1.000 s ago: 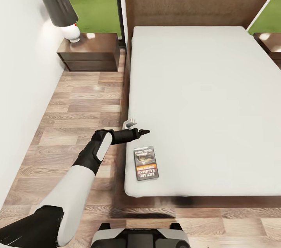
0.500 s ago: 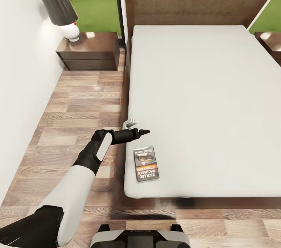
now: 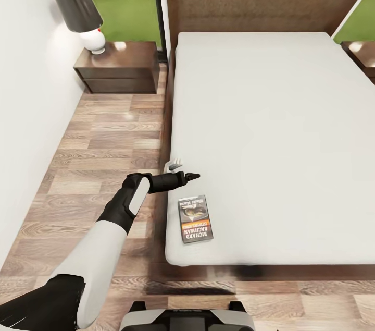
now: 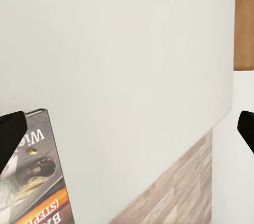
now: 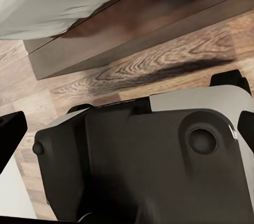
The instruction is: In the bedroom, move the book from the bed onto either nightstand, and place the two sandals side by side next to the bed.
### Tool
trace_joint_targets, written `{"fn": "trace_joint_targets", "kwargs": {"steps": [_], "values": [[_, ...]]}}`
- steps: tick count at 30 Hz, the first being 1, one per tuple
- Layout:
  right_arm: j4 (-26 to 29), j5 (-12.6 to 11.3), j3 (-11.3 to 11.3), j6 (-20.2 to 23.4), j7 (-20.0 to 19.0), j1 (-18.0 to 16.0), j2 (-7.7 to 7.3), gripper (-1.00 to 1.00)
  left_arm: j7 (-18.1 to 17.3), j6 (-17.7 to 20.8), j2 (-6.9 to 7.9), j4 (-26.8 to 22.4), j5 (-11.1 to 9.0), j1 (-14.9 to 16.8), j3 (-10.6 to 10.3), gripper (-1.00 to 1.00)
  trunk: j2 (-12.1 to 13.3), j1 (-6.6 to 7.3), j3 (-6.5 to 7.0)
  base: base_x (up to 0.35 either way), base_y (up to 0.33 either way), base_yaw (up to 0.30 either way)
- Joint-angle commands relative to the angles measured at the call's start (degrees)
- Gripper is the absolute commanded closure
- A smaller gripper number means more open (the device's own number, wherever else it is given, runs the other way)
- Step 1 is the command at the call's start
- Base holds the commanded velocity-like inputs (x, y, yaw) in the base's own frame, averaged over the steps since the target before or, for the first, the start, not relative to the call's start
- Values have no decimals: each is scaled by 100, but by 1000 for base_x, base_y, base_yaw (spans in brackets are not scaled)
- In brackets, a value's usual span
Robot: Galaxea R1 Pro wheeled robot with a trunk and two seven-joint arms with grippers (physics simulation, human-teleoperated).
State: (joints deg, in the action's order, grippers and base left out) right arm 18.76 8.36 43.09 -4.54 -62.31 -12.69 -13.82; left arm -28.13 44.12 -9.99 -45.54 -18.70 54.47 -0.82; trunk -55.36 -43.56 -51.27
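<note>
One book (image 3: 196,218), near left gripper (image 3: 194,176)

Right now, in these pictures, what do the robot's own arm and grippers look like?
The left arm has a smooth white shell along the forearm, black at the elbow end and black around the wrist. The left gripper is slim and black, ending in dark pointed fingertips, with a small pale grey bracket beside it. In the right wrist view, black fingertips frame the robot's dark grey and white base.
</note>
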Motion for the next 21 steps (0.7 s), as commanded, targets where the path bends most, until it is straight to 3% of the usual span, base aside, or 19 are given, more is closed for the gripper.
{"fn": "trace_joint_targets", "kwargs": {"steps": [1, 21], "values": [[-3, 60, 42, -47, -20, -5, 2, -100, 0, 35, -1, -1, -19, 2, 3, -100, -45, -23, -22, 0, 0, 0], [-2, 60, 42, -47, -35, -1, 1, -100, 0, 36, -1, -5, -18, 2, -1, -100, -847, -462, -381, 0, 0, 0]]}}
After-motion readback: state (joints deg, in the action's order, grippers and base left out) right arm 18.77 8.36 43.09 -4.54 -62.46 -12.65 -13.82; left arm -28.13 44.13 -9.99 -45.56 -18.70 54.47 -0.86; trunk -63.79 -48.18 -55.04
